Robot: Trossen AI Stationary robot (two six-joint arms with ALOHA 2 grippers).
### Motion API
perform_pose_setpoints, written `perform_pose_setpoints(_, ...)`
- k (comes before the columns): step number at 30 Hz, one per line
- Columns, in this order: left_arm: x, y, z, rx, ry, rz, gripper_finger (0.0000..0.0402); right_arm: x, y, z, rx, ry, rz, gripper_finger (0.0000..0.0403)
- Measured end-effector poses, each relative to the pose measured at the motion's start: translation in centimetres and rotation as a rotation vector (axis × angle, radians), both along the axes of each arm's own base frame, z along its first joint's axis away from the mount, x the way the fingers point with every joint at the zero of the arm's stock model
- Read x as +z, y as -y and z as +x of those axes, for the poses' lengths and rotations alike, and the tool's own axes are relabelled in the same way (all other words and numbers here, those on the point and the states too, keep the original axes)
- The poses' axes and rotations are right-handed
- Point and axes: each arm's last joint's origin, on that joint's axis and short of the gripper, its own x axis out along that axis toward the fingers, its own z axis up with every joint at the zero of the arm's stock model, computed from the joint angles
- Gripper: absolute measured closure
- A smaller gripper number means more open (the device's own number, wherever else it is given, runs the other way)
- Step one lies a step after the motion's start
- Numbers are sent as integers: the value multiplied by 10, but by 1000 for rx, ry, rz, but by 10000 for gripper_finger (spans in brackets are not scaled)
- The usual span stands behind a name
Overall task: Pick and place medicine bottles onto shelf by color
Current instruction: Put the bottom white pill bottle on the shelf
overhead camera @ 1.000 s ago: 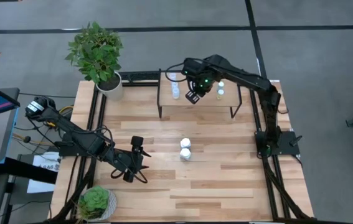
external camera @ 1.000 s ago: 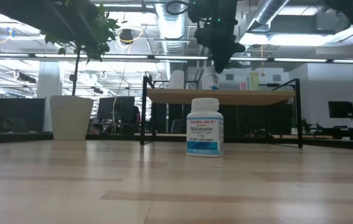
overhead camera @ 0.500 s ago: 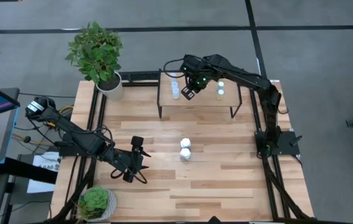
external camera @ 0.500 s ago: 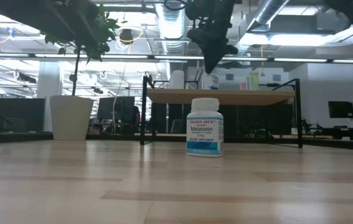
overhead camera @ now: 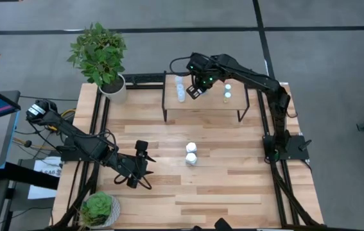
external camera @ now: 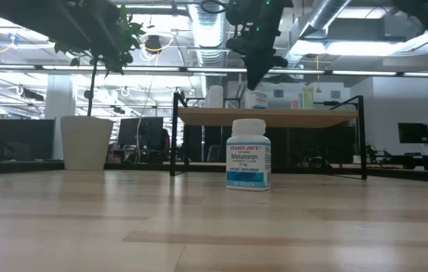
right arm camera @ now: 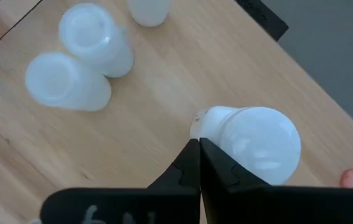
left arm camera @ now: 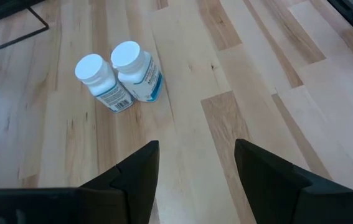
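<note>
Hovering over the shelf (overhead camera: 201,106), the right claw (right arm camera: 198,163) has its fingers pressed together on nothing; a white bottle (right arm camera: 254,143) stands directly beneath its tips, and two pale bottles (right arm camera: 80,62) sit a little farther ahead of it on the board. The main risk, as I judge it, is a sideways sweep at this low height: the tips could clip that near bottle, topple it, and roll it into its neighbours or off the edge. The left claw (left arm camera: 195,171) waits spread above the worktop (overhead camera: 233,186), with two white bottles (left arm camera: 120,73) standing just ahead of it, touching each other. Reaching for one may knock over its partner.
</note>
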Motion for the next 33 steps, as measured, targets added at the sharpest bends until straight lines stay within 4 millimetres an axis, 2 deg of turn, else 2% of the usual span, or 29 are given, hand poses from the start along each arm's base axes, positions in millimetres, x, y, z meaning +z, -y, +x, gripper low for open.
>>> perform_pose_setpoints(17, 0, 0, 0, 11, 0, -13, 203, 6, 12, 2, -18, 74, -75, 386)
perform_pose_setpoints(22, 0, 0, 0, 11, -1, -12, 203, 18, -1, -1, 86, 76, -100, 384)
perform_pose_setpoints(27, 0, 0, 0, 11, -1, -12, 203, 10, -9, -8, 106, -44, -28, 384)
perform_pose_setpoints(33, 0, 0, 0, 12, -1, -12, 203, -13, -5, -5, 99, -96, 0, 386)
